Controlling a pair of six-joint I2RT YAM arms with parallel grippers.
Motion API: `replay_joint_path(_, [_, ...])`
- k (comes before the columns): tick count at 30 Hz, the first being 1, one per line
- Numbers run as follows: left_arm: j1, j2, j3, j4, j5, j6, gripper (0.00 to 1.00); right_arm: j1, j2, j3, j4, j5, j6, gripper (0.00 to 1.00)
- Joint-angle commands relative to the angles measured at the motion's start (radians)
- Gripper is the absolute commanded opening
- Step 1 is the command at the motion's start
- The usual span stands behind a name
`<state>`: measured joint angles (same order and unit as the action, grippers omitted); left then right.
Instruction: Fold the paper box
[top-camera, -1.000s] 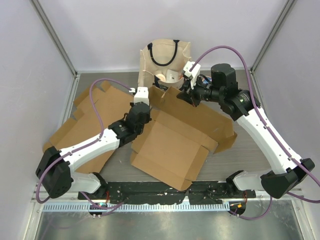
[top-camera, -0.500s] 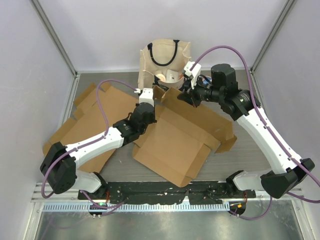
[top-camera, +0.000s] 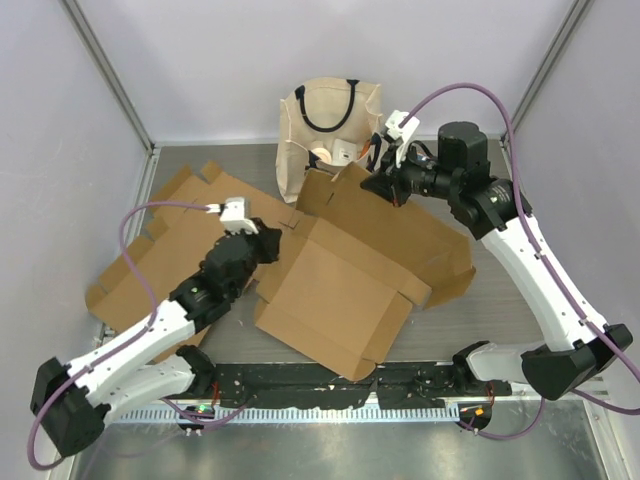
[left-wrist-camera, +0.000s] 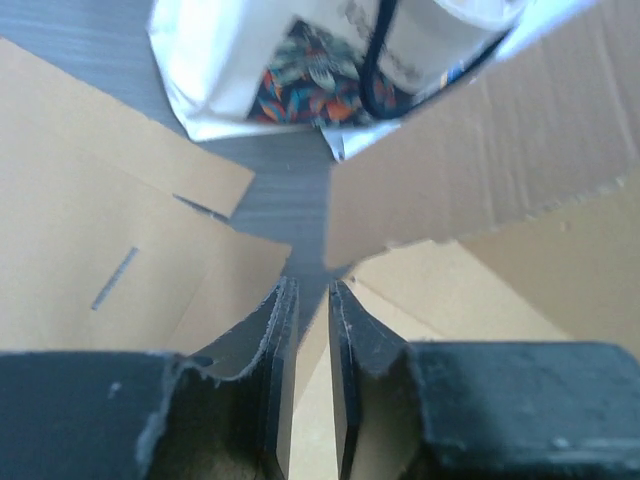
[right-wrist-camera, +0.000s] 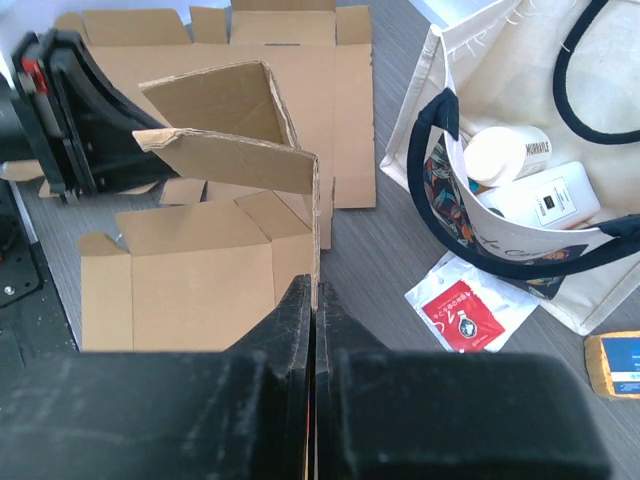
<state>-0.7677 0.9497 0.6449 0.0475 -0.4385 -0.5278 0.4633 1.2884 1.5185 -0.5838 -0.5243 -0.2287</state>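
The right claw (right-wrist-camera: 313, 300) is pressed together on the upper edge of a flap (right-wrist-camera: 235, 160), pinching it so that it stands up from the table. The left claw (left-wrist-camera: 312, 287) has its jaws parted only a crack. Nothing shows between them.

The box (top-camera: 335, 295) lies open and mostly flat in the middle of the table (top-camera: 480, 310), between the two arms. Its big panel is near and its creases run on a slant from far left to near right. The lifted flap is at its far edge, just near of the bag (top-camera: 330, 120). The left claw rests at the far left corner of the big panel, just beside the edge, so the left arm is nearer to the left side flaps. The right arm reaches in from the far right and has only the far flap in hand.

My guess is that the next fold turns on that left edge. It sits right under the left claw and points along the slant, so the claw would need to meet it across the crease.

Around the box, a second flat sheet of cardboard (top-camera: 175, 235) lies to the left, close to the left arm. The bag stands just behind the raised flap, with a bottle (right-wrist-camera: 505, 150) and a small white carton (right-wrist-camera: 545, 200) inside. A red and white packet (right-wrist-camera: 460, 305) lies on the table at its foot. The bag leaves little room for the flap to swing far.
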Motion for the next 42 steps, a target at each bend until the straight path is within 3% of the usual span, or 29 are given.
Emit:
replay_joint_path(1, [0.117, -0.101, -0.033, 0.019, 0.134, -0.127, 0.25, -0.032, -0.041, 0.022, 0.082, -0.089, 0.043, 0.01])
replay_joint_path(3, [0.220, -0.095, -0.016, 0.000, 0.243, -0.164, 0.29, -0.049, -0.041, 0.020, 0.082, -0.109, 0.042, 0.01])
replay_joint_path(7, [0.446, 0.077, 0.048, 0.017, 0.619, -0.247, 0.31, -0.064, -0.041, 0.020, 0.081, -0.146, 0.032, 0.01])
replay_joint_path(8, [0.476, 0.113, 0.056, 0.044, 0.780, -0.291, 0.31, -0.066, -0.040, 0.023, 0.079, -0.157, 0.029, 0.01])
replay_joint_path(9, [0.502, 0.154, 0.070, 0.067, 0.840, -0.310, 0.33, -0.071, -0.038, 0.025, 0.081, -0.164, 0.029, 0.01])
replay_joint_path(14, [0.577, 0.414, 0.076, 0.470, 1.297, -0.525, 0.46, -0.075, -0.028, 0.043, 0.085, -0.195, 0.032, 0.01])
replay_joint_path(15, [0.578, 0.438, 0.076, 0.589, 1.325, -0.561, 0.48, -0.075, -0.028, 0.045, 0.084, -0.201, 0.029, 0.01])
replay_joint_path(17, [0.576, 0.500, 0.076, 0.672, 1.388, -0.625, 0.47, -0.077, -0.029, 0.045, 0.088, -0.213, 0.031, 0.01])
replay_joint_path(22, [0.555, 0.551, 0.067, 0.882, 1.460, -0.735, 0.41, -0.080, -0.028, 0.055, 0.094, -0.209, 0.032, 0.01])
replay_joint_path(29, [0.541, 0.526, -0.020, 0.975, 1.443, -0.790, 0.39, -0.092, -0.020, 0.068, 0.095, -0.206, 0.034, 0.01])
replay_joint_path(36, [0.447, 0.575, -0.010, 0.997, 1.410, -0.784, 0.36, -0.095, -0.024, 0.059, 0.137, -0.238, 0.066, 0.01])
replay_joint_path(42, [0.409, 0.590, 0.009, 0.956, 1.347, -0.733, 0.15, -0.097, -0.029, 0.054, 0.151, -0.241, 0.074, 0.01])
